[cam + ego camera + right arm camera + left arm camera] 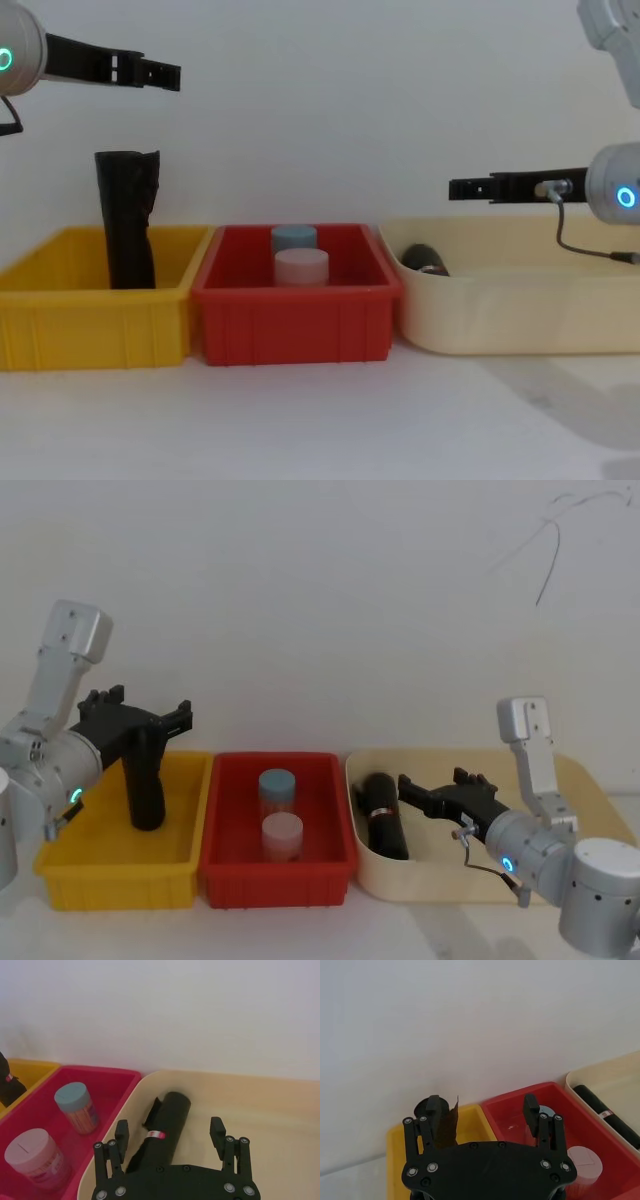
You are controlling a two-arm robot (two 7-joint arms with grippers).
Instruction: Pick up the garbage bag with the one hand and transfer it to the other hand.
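Against white wall, over cream tray point(580, 770) and yellow bin point(110, 880), hovering with right gripper point(169, 1126) and left gripper point(481, 1102) both spread, clearing bin's upright garbage bag roll point(127, 225) in chest view, overlapping it in head view, facing tray's lying roll point(169, 1112).

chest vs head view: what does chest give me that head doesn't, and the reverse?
Chest view alone gives heights from the side. The left gripper hangs well above the upright garbage bag roll with a clear gap, and the right gripper is above the beige tray.

Head view alone gives the layout. The second roll lies lengthwise in the tray with a red-and-white band, just ahead of the right gripper.

Both show the yellow bin, the red bin holding the blue-lidded jar and pink-lidded jar, and both grippers holding nothing.
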